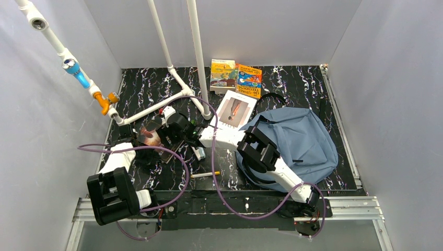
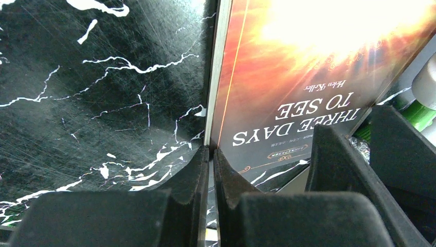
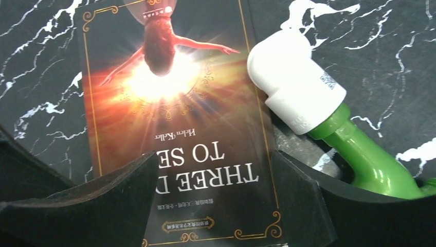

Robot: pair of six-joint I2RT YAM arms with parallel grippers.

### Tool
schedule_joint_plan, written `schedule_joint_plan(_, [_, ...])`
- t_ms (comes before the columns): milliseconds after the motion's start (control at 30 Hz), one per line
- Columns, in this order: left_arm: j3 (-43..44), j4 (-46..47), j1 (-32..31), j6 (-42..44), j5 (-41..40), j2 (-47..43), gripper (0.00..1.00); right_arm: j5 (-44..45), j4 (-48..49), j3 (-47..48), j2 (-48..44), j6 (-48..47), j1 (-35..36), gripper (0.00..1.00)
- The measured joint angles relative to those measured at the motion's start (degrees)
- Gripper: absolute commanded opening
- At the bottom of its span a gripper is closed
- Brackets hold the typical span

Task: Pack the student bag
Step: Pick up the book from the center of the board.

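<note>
The student bag (image 1: 305, 137), slate-blue with black straps, lies flat at the right of the table. A book with a glowing orange cover titled "Three Days to See" (image 3: 175, 103) sits at the left centre (image 1: 152, 138). My left gripper (image 2: 212, 150) is shut on the pale edge of this book (image 2: 308, 77). My right gripper (image 3: 216, 154) reaches in from the right (image 1: 176, 129) and hangs over the book's lower end. Its fingers (image 3: 128, 190) are spread wide, one on each side of the title.
Two colourful books (image 1: 223, 76) (image 1: 249, 81) and a white book (image 1: 236, 110) lie at the back, near the bag's top. A pen (image 1: 205, 174) lies in front. A white-capped green object (image 3: 301, 87) sits beside the orange book. White pipes (image 1: 156, 104) cross the back left.
</note>
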Motion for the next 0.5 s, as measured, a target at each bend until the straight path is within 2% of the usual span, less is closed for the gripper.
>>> schedule_joint_plan(133, [0.00, -0.02, 0.00, 0.09, -0.02, -0.09, 0.04, 2.05, -1.66, 1.79, 0.90, -1.49, -0.02, 0.88])
schedule_joint_plan(233, [0.00, -0.02, 0.00, 0.20, 0.00, -0.17, 0.10, 1.97, -2.36, 2.36, 1.79, -1.42, -0.37, 0.85])
schedule_joint_plan(400, [-0.09, -0.42, 0.00, 0.37, 0.39, -0.17, 0.43, -0.85, -2.32, 2.36, 1.92, 1.18, -1.07, 0.75])
schedule_joint_plan(467, [-0.13, -0.59, 0.00, 0.00, 0.72, -0.17, 0.51, -2.47, -0.31, 0.26, 1.03, 3.19, -1.53, 0.69])
schedule_joint_plan(500, [-0.13, -0.63, 0.00, 0.07, 0.90, -0.17, 0.53, -3.69, 1.09, -1.68, 0.15, 4.50, -1.79, 0.66])
